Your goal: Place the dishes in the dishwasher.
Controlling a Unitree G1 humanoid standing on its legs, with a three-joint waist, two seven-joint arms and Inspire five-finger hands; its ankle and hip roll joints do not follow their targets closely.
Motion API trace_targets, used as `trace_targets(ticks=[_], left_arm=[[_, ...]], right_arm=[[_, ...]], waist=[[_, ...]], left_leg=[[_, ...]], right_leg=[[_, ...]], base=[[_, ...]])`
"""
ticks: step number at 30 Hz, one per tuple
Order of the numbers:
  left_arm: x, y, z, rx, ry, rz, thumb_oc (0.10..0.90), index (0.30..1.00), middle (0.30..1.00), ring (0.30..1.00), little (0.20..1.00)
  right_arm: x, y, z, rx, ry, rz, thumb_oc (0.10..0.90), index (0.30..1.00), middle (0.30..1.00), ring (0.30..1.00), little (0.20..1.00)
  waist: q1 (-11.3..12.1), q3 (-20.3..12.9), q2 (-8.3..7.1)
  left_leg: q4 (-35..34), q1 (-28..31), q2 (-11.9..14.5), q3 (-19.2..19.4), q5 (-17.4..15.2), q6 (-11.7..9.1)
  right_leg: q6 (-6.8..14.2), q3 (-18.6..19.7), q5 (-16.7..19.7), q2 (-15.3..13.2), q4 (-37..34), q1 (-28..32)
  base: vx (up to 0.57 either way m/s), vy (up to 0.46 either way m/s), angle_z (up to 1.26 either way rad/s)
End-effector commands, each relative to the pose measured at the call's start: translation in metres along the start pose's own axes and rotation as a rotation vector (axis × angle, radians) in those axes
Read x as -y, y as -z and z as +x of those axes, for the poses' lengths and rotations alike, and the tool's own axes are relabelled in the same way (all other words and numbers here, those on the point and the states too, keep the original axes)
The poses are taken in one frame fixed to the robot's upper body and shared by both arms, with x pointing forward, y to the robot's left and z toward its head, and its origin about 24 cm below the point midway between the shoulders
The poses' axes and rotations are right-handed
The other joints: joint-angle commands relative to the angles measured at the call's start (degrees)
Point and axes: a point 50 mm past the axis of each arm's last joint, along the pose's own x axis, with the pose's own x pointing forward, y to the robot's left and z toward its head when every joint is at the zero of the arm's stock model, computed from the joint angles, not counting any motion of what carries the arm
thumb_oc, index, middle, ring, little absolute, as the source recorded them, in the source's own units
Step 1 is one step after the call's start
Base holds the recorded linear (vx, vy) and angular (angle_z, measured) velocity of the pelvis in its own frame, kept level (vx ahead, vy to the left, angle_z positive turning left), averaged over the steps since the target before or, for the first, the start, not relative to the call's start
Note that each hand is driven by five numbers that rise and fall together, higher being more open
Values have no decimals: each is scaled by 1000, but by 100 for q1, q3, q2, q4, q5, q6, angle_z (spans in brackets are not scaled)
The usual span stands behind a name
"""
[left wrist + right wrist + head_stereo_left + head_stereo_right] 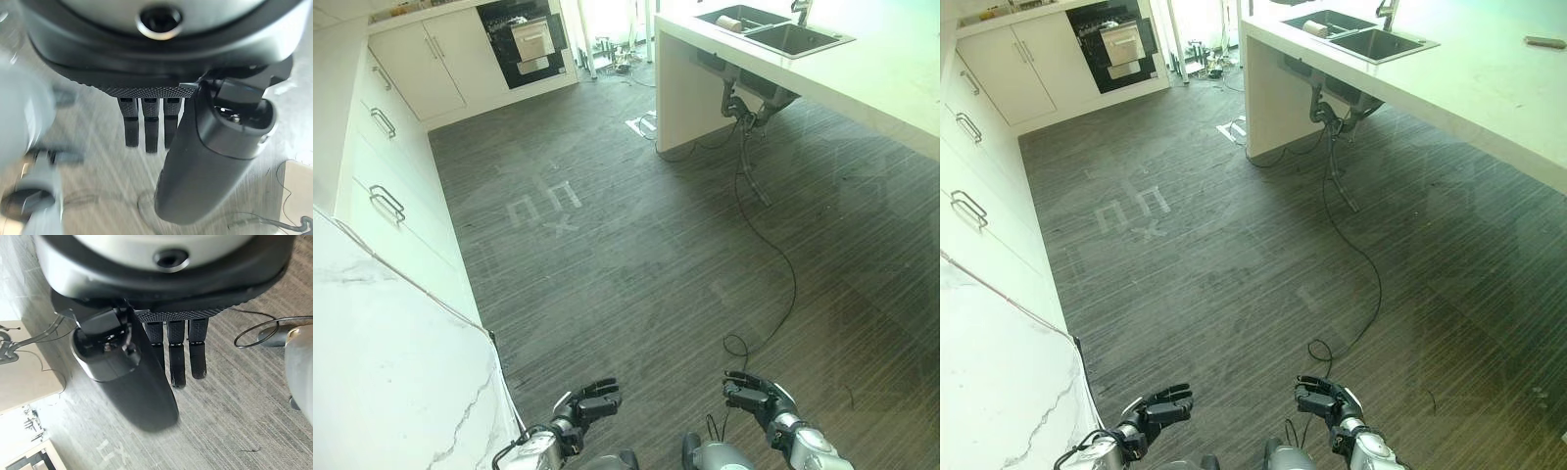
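Kitchen seen from the head views: a dark striped floor [636,264] is bounded on the left by white drawers [386,162] with metal handles and a marbled counter [382,372], and on the right by a white island [1489,88]. A double sink [773,29] is set into the island; one basin holds a pale, cup-like object [729,22], too small to be identified, and what lies in the other basin cannot be told. A small dark item [1544,42] lies on the island top, well apart from the sink. At the far wall, beside white cupboards [435,59], a dark-fronted appliance [521,41] is recessed, its door closed; whether it is the dishwasher or an oven cannot be told, and a pale, boxy object is visible inside. The left hand [587,403] and right hand [751,394] are held low over the floor near the bottom edge, both empty; in the wrist views the fingers [145,128] of the left and the fingers [177,355] of the right are extended, side by side, the thumb apart, nothing grasped.
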Motion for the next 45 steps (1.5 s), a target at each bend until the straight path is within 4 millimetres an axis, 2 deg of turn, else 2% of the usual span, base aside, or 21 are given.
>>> trace_targets(ticks=[1, 8, 9, 10, 13, 15, 16, 18, 23, 25, 26, 27, 29, 31, 35, 36, 39, 40, 43, 44, 45], left_arm=[[13, -25, 3, 93, 101, 59, 800, 900, 900, 900, 900], [1, -29, 3, 142, -34, 134, 800, 900, 900, 900, 900], [2, -32, 3, 156, -36, 135, 800, 900, 900, 900, 900], [2, -36, 3, 184, -36, 142, 800, 900, 900, 900, 900], [2, -39, 2, 214, -29, 141, 800, 900, 900, 900, 900], [0, -36, -1, 228, -38, 125, 800, 900, 900, 900, 900], [-3, -31, -4, 222, -45, 130, 800, 900, 900, 900, 900], [-4, -30, -5, 228, -51, 129, 800, 900, 900, 900, 900], [-10, -23, -10, 225, -67, 142, 800, 900, 900, 900, 900], [-13, -24, -11, 223, -59, 165, 800, 900, 900, 900, 900], [-14, -27, -12, 230, -52, 191, 800, 900, 900, 900, 900], [-14, -30, -12, 234, -45, 200, 800, 900, 900, 900, 900], [-13, -39, -10, 245, -45, 223, 800, 900, 900, 900, 900], [-10, -45, -7, 258, -57, 211, 800, 900, 900, 900, 900], [-5, -55, -6, 281, -20, 236, 800, 900, 900, 900, 900], [-6, -58, -6, 277, -23, 244, 800, 900, 900, 900, 900], [-7, -51, -7, 270, -37, 234, 800, 900, 900, 900, 900], [-6, -47, -7, 268, -38, 235, 800, 900, 900, 900, 900], [-5, -35, -7, 258, -48, 199, 800, 900, 900, 900, 900], [-3, -35, -7, 251, -26, 202, 800, 900, 900, 900, 900], [-2, -34, -6, 255, -16, 198, 800, 900, 900, 900, 900]], right_arm=[[-7, -33, 4, 145, -42, 21, 800, 900, 900, 900, 900], [-3, -23, 3, 132, -15, 21, 800, 900, 900, 900, 900], [-2, -24, 3, 133, -7, 28, 800, 900, 900, 900, 900], [1, -24, 2, 132, -5, 27, 800, 900, 900, 900, 900], [6, -22, 1, 124, -8, -27, 800, 900, 900, 900, 900], [2, -25, 2, 139, -36, -69, 800, 900, 900, 900, 900], [2, -28, 2, 151, -35, -56, 800, 900, 900, 900, 900], [4, -29, 0, 166, -35, -62, 800, 900, 900, 900, 900], [7, -27, -1, 176, -5, -26, 800, 900, 900, 900, 900], [7, -27, -2, 184, -4, -27, 800, 900, 900, 900, 900], [4, -31, -2, 212, 5, -31, 800, 900, 900, 900, 900], [3, -33, -2, 229, 11, -25, 800, 900, 900, 900, 900], [0, -36, -2, 251, 27, -23, 800, 900, 900, 900, 900], [-2, -36, 0, 253, 43, -28, 800, 900, 900, 900, 900], [4, -38, -1, 269, 85, -34, 800, 900, 900, 900, 900], [11, -39, -4, 273, 88, -18, 800, 900, 900, 900, 900], [19, -38, -7, 273, 73, -32, 800, 900, 900, 900, 900], [20, -38, -7, 271, 69, -35, 800, 900, 900, 900, 900], [14, -43, -4, 270, 63, -72, 800, 900, 900, 900, 900], [15, -48, -4, 277, 72, -97, 800, 900, 900, 900, 900], [15, -50, -5, 281, 70, -112, 800, 900, 900, 900, 900]], waist=[[-38, -114, -97], [-46, 43, -193], [-10, 97, -289], [43, 242, -346], [141, 418, -294], [297, 481, -218], [374, 513, -157], [357, 546, -88], [431, 342, -131], [442, 263, -166], [380, 160, -171], [318, 155, -150], [225, 174, -116], [147, 241, -18], [-49, 406, 132], [-102, 447, 83], [-175, 503, 56], [-169, 496, 90], [-146, 335, 115], [-70, 323, 13], [-42, 325, 14]], left_leg=[[341, -103, -114, -137, -662, 55], [341, 246, -55, 31, -533, -44], [341, 329, -124, 64, -226, -53], [1172, -104, -97, 0, 127, -130], [2008, -792, -265, -119, 274, -161], [1009, -939, -532, -251, 653, -157], [341, -1263, -384, -326, 1004, -268], [341, -1812, -146, -218, 1081, -463], [341, -1533, -314, -153, 466, -202], [341, -1412, -392, -134, 259, -49], [341, -1206, -514, -115, -16, 217], [341, -1093, -585, -121, -121, 348], [341, -919, -716, -187, -313, 574], [341, -718, -753, -305, -414, 656], [341, -387, -692, -638, -494, 636], [341, -289, -734, -722, -601, 634], [341, 75, -739, -757, -998, 619], [341, 197, -704, -778, -1101, 590], [341, 782, -760, -846, -873, 372], [1132, 752, -766, -667, 158, 21], [1522, 482, -746, -620, 344, -75]], right_leg=[[215, -57, -947, 30, 214, 463], [47, -71, -1085, 52, 214, 674], [1, 26, -1076, -7, 214, 719], [-96, 137, -1044, 26, 214, 791], [-137, 277, -992, 152, 214, 888], [-85, 420, -981, 312, 214, 920], [-91, 361, -1081, 433, 214, 1038], [-107, 262, -1253, 511, 214, 1251], [117, 197, -1291, 298, 214, 1751], [255, 92, -972, 228, 214, 1973], [684, 37, -29, 52, 977, 1857], [874, 133, 355, -12, 1837, 1531], [1109, 309, 860, -25, 3402, 840], [939, 251, 746, -107, 4035, 191], [570, -35, 160, 176, 2610, -568], [573, -123, 275, 169, 1491, -773], [714, -379, 766, -1, 721, -1255], [708, -343, 560, 35, 788, -1195], [265, -179, -47, 230, 410, -570], [63, -16, -356, 198, 214, -94], [13, -31, -421, 191, 214, -9]], base=[[-27, -87, 1], [5, -197, 10], [131, -240, -2], [45, -201, -15], [101, -75, -11], [292, 65, -46], [479, 120, -97], [421, 145, -41], [470, 276, -3], [356, 199, -52], [358, 297, -27], [374, 336, -9], [186, 225, -19], [232, 181, 25], [240, -68, 46], [354, -195, 63], [387, -168, 37], [604, -313, 18], [707, -343, 3], [499, -224, 23], [455, -227, 1]])
